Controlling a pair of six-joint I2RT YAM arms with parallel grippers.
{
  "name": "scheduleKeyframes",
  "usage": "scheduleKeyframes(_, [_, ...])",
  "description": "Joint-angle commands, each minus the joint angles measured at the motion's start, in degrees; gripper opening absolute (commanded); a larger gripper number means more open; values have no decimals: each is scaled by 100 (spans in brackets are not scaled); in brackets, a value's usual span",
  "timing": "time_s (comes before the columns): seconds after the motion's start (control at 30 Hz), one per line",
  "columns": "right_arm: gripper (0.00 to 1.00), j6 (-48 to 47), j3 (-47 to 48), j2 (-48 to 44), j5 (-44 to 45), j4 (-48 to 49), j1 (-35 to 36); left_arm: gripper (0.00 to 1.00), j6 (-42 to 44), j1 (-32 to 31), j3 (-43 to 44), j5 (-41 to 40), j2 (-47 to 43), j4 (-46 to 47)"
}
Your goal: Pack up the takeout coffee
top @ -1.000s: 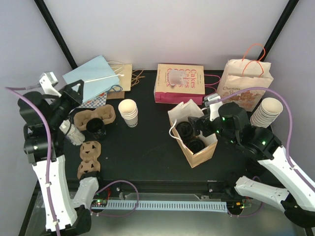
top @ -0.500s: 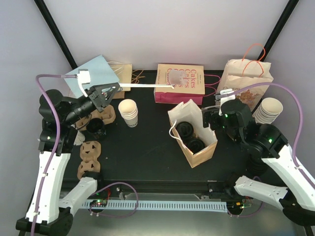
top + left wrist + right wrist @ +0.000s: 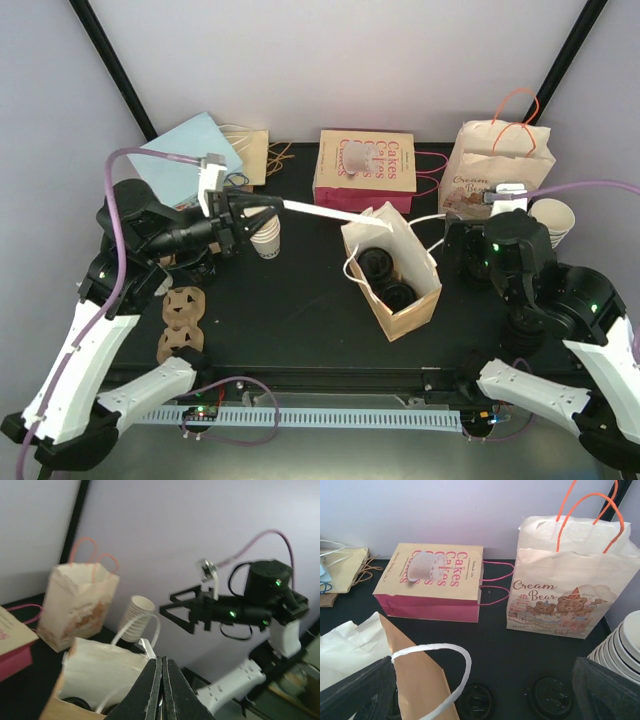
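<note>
Left hand [image 3: 161, 662] and cup stack [image 3: 620, 647] both within the top external view's edges.

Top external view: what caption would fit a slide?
Left pincer points a thin white stick at the open paper bag, two black lids showing inside.

We see the takeout coffee [image 3: 378, 263] standing upright inside the open paper bag [image 3: 410, 318], toward the bag's far end, with only its round black lid showing. A second black lid [image 3: 397, 295] sits just beside it, toward the bag's near end.
</note>
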Motion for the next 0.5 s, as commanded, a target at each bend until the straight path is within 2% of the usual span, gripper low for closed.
scheduleKeyframes(0.0, [98, 169, -7, -142, 284, -98, -31, 2, 843, -850, 406, -564, 176, -717])
scheduleKeyframes(0.17, [99, 170, -1, -203, 283, -119, -32, 2, 1321, -1673, 828, -1355, 458, -1372])
scheduleKeyframes(0.37, [100, 156, -30, -217, 311, -171, -30, 2, 2114, -2944, 1887, -2575, 1303, -2624])
scheduleKeyframes(0.47, [100, 181, -57, -231, 277, -159, -35, 2, 2270, -3234, 2193, -3081, 1673, -2930])
